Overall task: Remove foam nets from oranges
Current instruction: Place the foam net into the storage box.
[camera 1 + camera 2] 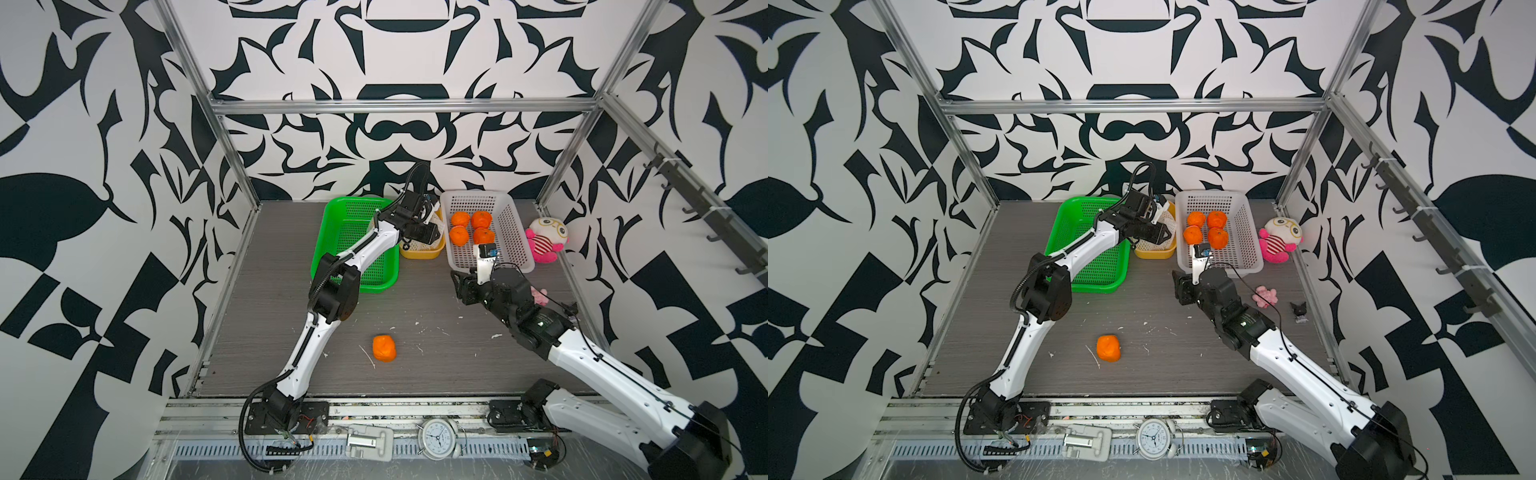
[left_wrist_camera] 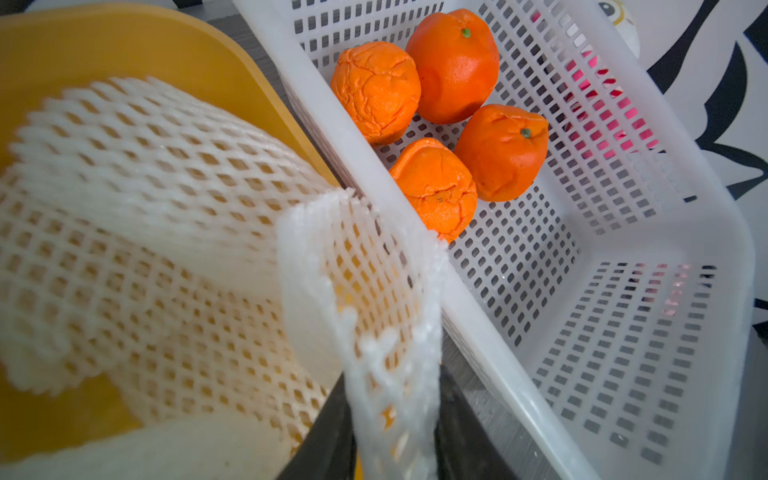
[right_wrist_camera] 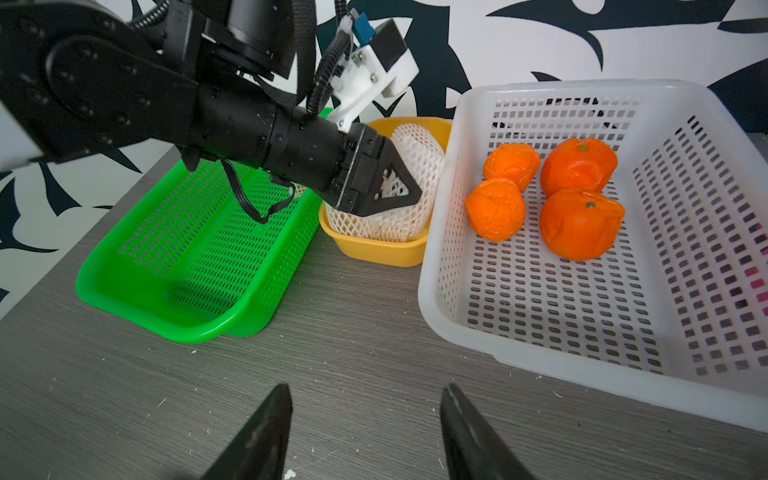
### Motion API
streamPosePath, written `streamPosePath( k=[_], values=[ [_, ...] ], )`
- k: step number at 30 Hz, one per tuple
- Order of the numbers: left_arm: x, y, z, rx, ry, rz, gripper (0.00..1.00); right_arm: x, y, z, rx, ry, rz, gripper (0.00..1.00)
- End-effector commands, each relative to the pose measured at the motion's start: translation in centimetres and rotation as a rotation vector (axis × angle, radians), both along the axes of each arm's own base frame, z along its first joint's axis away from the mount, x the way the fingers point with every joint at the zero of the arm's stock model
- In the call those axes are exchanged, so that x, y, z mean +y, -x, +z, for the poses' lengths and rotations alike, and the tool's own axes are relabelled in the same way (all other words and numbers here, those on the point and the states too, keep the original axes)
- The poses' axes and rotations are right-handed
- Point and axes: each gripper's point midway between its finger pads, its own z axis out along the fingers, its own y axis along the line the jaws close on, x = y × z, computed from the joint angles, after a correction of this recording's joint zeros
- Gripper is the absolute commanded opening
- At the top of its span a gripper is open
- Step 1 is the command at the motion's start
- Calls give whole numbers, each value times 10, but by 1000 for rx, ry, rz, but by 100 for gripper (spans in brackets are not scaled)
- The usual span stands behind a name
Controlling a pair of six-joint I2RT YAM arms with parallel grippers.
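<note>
Several bare oranges (image 1: 471, 227) (image 3: 577, 224) lie in the white perforated basket (image 1: 515, 249) (image 3: 457, 332). One more orange (image 1: 384, 348) (image 1: 1108, 348) sits alone on the table near the front. White foam nets (image 2: 145, 208) (image 3: 415, 166) are piled in the yellow tub (image 2: 104, 41) (image 1: 419, 252). My left gripper (image 2: 392, 378) (image 1: 434, 237) hangs over that tub, shut on a foam net (image 2: 374, 291) that stands up between its fingers. My right gripper (image 3: 368, 388) (image 1: 459, 280) is open above bare table in front of the white basket, with nothing between its fingers.
A green basket (image 1: 376, 286) stands left of the yellow tub, under the left arm. A plush toy (image 1: 546, 239) leans by the right wall, and a small pink object (image 1: 1264, 296) lies beside the right arm. Foam crumbs dot the table.
</note>
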Motion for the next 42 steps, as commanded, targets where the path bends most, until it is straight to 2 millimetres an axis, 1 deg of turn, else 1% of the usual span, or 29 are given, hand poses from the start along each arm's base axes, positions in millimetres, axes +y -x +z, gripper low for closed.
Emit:
streamPosePath(
  k=[1, 3, 5, 10, 12, 18, 24, 30, 32, 36, 39, 42],
  values=[
    [3, -2, -30, 22, -44, 1, 38, 2, -2, 15, -40, -49, 0, 60],
    [4, 0, -28, 22, -53, 2, 42, 2, -2, 15, -40, -51, 0, 60],
    [6, 1, -21, 6, -62, 5, 46, 3, -2, 16, -40, -51, 0, 60],
    [13, 0, -2, -50, -85, 33, 64, 4, -4, 16, -42, -58, 4, 60],
    [14, -1, 7, -66, -85, 43, 68, 5, -4, 17, -41, -60, 5, 60],
    [11, 2, 26, -99, -76, 56, 76, 4, -3, 20, -46, -63, 3, 60],
    [11, 1, 40, -123, -68, 89, 83, 3, -2, 22, -47, -62, 1, 60],
    [10, 4, 52, -136, -56, 100, 84, 1, -1, 24, -51, -60, -3, 60],
    [11, 6, 60, -145, -48, 111, 89, 1, -1, 24, -52, -53, 1, 61],
    [17, 14, 80, -179, -37, 146, 99, 2, 3, 26, -59, -31, 27, 63],
    [23, 23, 92, -186, -36, 164, 99, 7, 8, 28, -74, -8, 80, 66],
    [35, 33, 99, -177, -53, 184, 99, 19, 15, 29, -112, 24, 188, 70]
  ],
)
